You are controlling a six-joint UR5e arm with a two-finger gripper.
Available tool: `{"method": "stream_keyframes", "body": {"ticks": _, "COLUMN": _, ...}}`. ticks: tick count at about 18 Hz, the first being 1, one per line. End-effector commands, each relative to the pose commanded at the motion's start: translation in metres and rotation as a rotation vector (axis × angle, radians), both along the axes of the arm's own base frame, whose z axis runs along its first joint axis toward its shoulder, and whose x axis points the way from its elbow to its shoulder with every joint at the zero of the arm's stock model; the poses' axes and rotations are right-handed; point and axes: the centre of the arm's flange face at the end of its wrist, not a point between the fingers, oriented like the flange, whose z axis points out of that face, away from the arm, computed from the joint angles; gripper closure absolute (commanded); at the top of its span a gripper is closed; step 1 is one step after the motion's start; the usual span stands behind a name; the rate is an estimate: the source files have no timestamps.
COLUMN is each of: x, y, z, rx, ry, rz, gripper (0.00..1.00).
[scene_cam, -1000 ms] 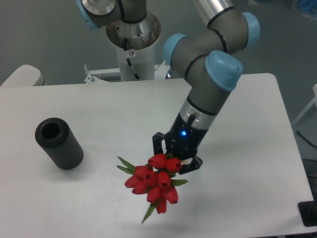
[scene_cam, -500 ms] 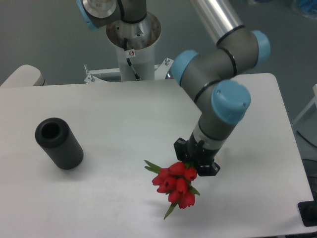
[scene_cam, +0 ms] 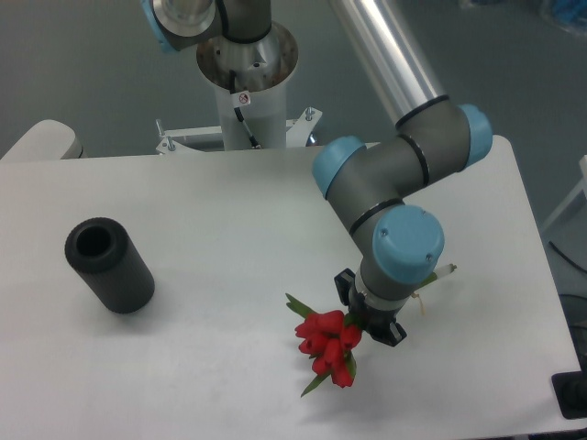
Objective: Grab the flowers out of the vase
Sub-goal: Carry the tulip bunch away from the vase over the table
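arm bent steeply down over the table (scene_cam: 183, 211), end effector (scene_cam: 365, 316) gripping the flowers (scene_cam: 328, 346).

Gripper (scene_cam: 367, 316) holds flowers (scene_cam: 328, 346); vase (scene_cam: 108, 264) well apart

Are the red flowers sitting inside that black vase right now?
No, the flowers hang at the gripper over the table's right part, far from the vase, whose round hole on top shows nothing in it.
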Motion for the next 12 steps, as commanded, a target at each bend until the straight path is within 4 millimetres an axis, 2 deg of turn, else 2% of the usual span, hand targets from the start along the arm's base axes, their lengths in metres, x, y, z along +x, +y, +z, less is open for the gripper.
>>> {"method": "stream_keyframes", "body": {"ticks": 12, "x": 0.0022, "y": -0.0017, "z": -0.004, "rx": -0.019, "ry": 0.009, "rz": -0.016, "gripper": 0.88}}
